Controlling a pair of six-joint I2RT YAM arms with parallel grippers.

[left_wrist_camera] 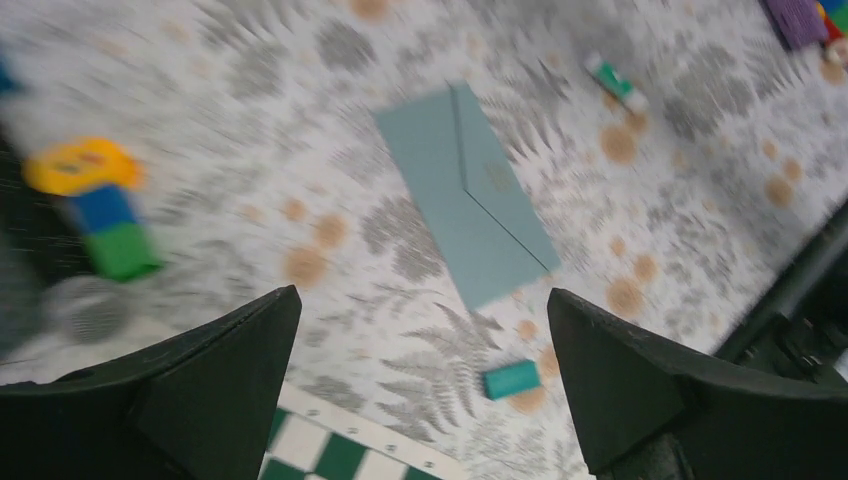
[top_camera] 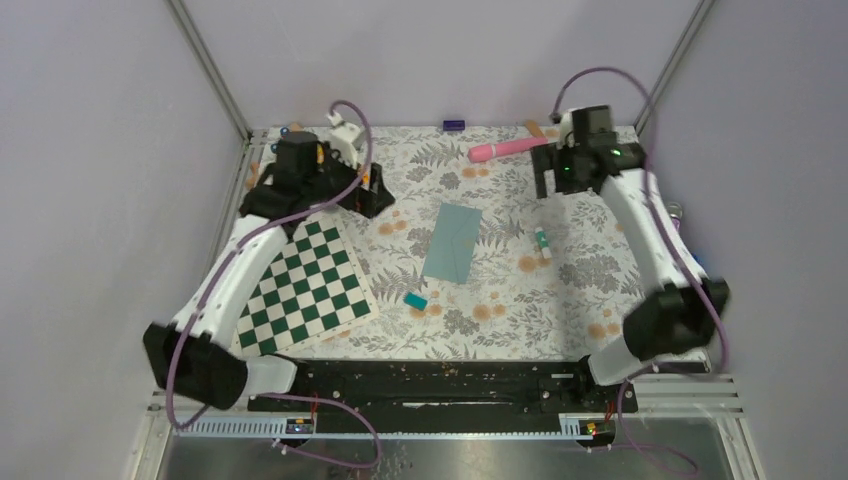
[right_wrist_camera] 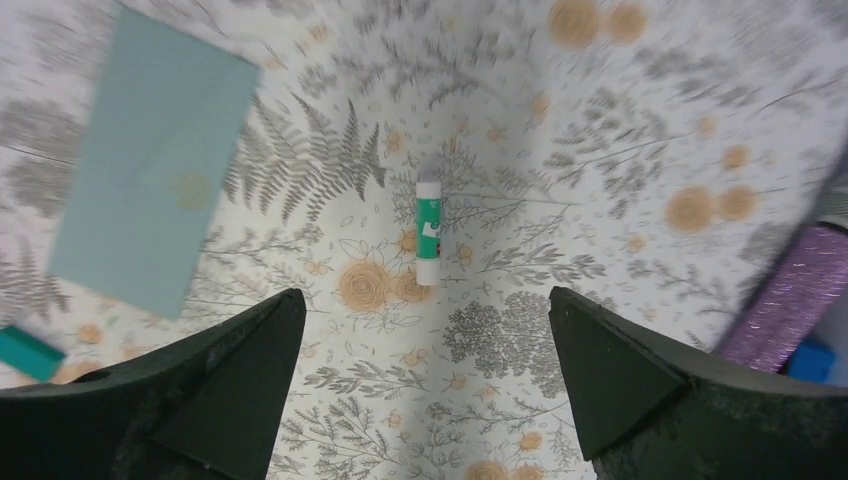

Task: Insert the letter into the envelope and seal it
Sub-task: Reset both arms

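The teal envelope (top_camera: 452, 242) lies flat in the middle of the floral tablecloth with its flap down; it also shows in the left wrist view (left_wrist_camera: 465, 195) and the right wrist view (right_wrist_camera: 150, 165). The letter is out of view. My left gripper (top_camera: 368, 196) hovers at the back left, away from the envelope, and its jaws (left_wrist_camera: 420, 300) are open with nothing between them. At the back right my right gripper (top_camera: 547, 182) hangs above the table, also open and holding nothing (right_wrist_camera: 425, 300).
A green-white glue stick (top_camera: 541, 243) lies right of the envelope. A small teal block (top_camera: 415, 300) sits near the envelope's front corner. A green-white checkerboard (top_camera: 300, 285) covers the left side. A pink tube (top_camera: 500, 150) lies at the back, with stacked coloured blocks (left_wrist_camera: 95, 205) by the left gripper.
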